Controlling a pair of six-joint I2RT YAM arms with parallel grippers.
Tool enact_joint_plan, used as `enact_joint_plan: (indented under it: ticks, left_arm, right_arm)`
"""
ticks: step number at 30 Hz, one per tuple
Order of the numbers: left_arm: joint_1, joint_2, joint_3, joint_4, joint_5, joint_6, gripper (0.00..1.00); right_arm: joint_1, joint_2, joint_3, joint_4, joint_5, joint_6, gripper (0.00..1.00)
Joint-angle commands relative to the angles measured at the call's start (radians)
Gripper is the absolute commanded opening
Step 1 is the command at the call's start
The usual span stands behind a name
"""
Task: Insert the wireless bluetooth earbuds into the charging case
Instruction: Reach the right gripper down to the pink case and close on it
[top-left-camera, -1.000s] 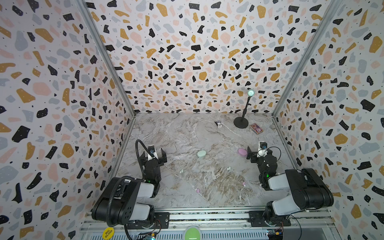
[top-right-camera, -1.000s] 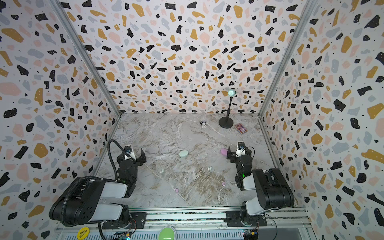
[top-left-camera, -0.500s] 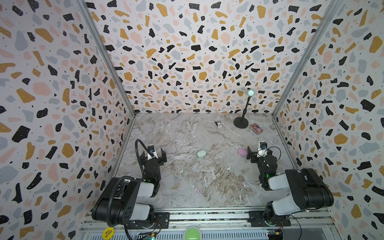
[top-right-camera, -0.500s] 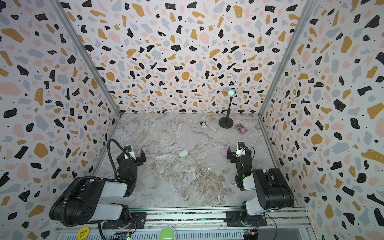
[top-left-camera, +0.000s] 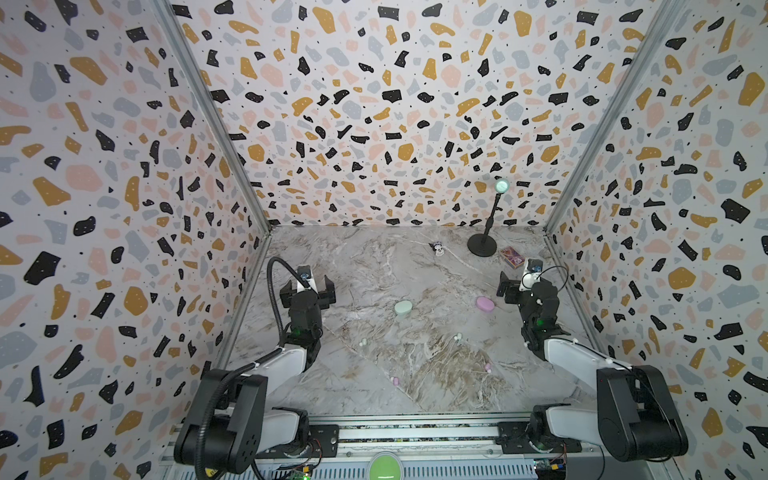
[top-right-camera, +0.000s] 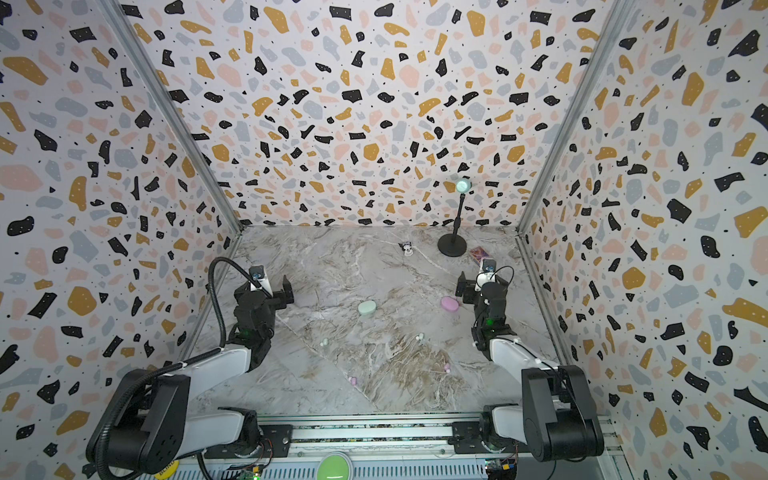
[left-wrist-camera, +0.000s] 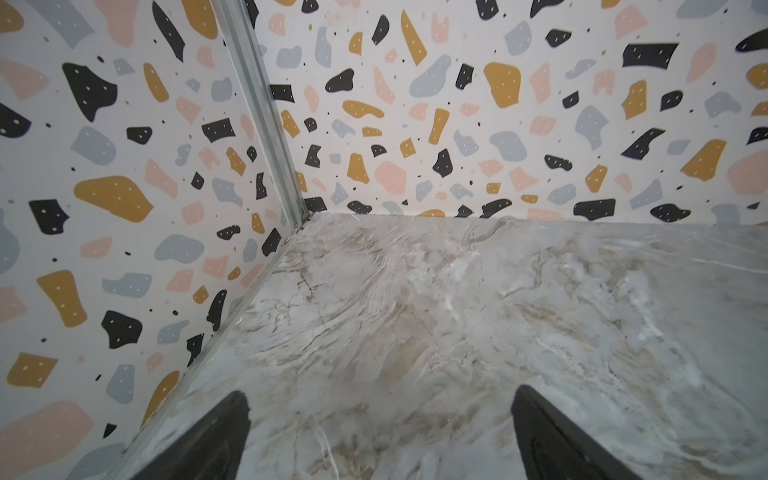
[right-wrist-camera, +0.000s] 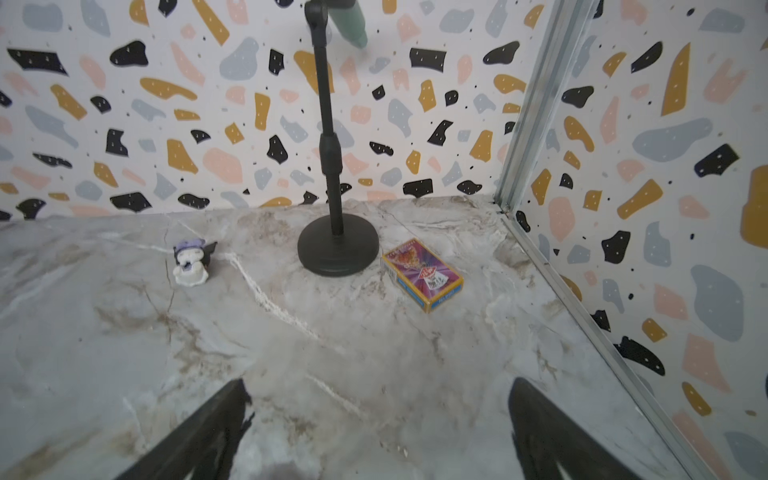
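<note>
In both top views a mint charging case (top-left-camera: 403, 308) (top-right-camera: 367, 308) and a pink charging case (top-left-camera: 485, 304) (top-right-camera: 449, 304) lie mid-table. Nearer the front lie the earbuds, scattered and loose: two whitish-mint ones (top-left-camera: 363, 342) (top-left-camera: 458, 337) and two pink ones (top-left-camera: 395, 380) (top-left-camera: 487, 367). My left gripper (top-left-camera: 308, 289) (left-wrist-camera: 382, 405) hovers open by the left wall, empty, well left of the mint case. My right gripper (top-left-camera: 524, 286) (right-wrist-camera: 380, 395) stands open and empty just right of the pink case. Neither wrist view shows a case or an earbud.
At the back right stand a black microphone stand (top-left-camera: 482, 246) (right-wrist-camera: 337, 249), a card box (top-left-camera: 512, 255) (right-wrist-camera: 422, 274) and a small figurine (top-left-camera: 437, 248) (right-wrist-camera: 191, 264). Patterned walls enclose three sides. A green button (top-left-camera: 384, 465) sits on the front rail.
</note>
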Motion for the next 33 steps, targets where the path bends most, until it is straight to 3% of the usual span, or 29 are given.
enact_joint_plan:
  ticks: [1, 6, 11, 21, 33]
  left_arm:
    - [-0.008, -0.049, 0.024, -0.16, 0.063, -0.062, 1.0]
    - [-0.067, -0.105, 0.035, -0.232, 0.111, -0.142, 1.0]
    - [-0.135, -0.113, 0.049, -0.268, 0.095, -0.167, 1.0]
    - [-0.167, -0.063, 0.123, -0.315, 0.104, -0.177, 1.0]
    - [-0.173, -0.024, 0.132, -0.302, 0.106, -0.186, 1.0]
  right_arm:
    - [0.024, 0.016, 0.123, -0.468, -0.002, 0.14, 0.99]
    - [0.028, 0.102, 0.243, -0.725, -0.213, 0.249, 0.99]
    - [0.014, 0.248, 0.384, -0.873, -0.301, 0.257, 0.99]
    - [0.01, 0.409, 0.559, -1.073, -0.306, 0.43, 0.98]
    - [0.035, 0.476, 0.624, -1.094, -0.358, 0.472, 0.98]
